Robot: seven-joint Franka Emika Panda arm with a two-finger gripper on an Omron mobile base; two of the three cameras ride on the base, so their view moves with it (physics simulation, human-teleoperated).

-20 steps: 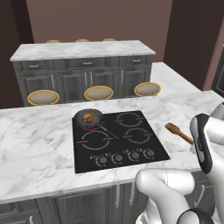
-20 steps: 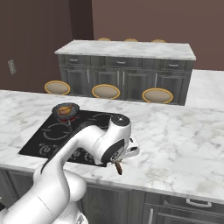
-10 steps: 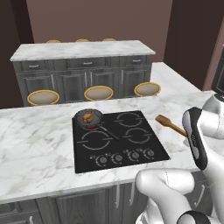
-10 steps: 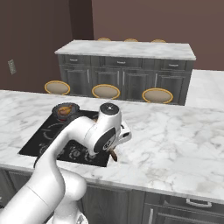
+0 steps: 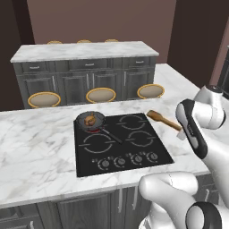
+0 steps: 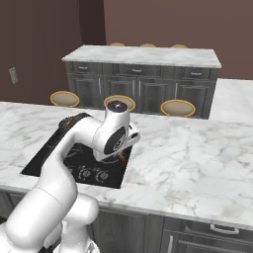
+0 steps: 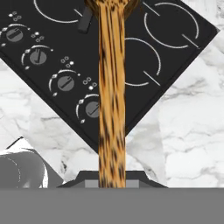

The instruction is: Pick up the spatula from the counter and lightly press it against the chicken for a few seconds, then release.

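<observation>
My gripper (image 5: 180, 132) is shut on the handle of the wooden spatula (image 5: 162, 119), which hangs in the air over the right edge of the black cooktop (image 5: 134, 152), blade pointing left and away. In the hand view the spatula handle (image 7: 111, 109) runs straight up from my gripper (image 7: 112, 179) across the cooktop's burners (image 7: 144, 57). The chicken (image 5: 91, 119) lies in a small dark pan (image 5: 83, 121) on the rear left burner, well to the left of the blade. In the right base view my hand (image 6: 118, 136) covers most of the spatula; its handle end (image 6: 121, 158) sticks out below.
The pan's handle (image 5: 111, 134) points toward the cooktop's middle. A row of knobs (image 5: 127, 160) lines the cooktop's front edge. Marble counter (image 5: 36, 147) lies on both sides. Three round stools (image 5: 101, 95) stand beyond the island, with a cabinet counter (image 5: 85, 49) behind.
The spatula has risen off the counter to the right of the cooktop and travelled left and away with my gripper, now over the cooktop's right edge.
</observation>
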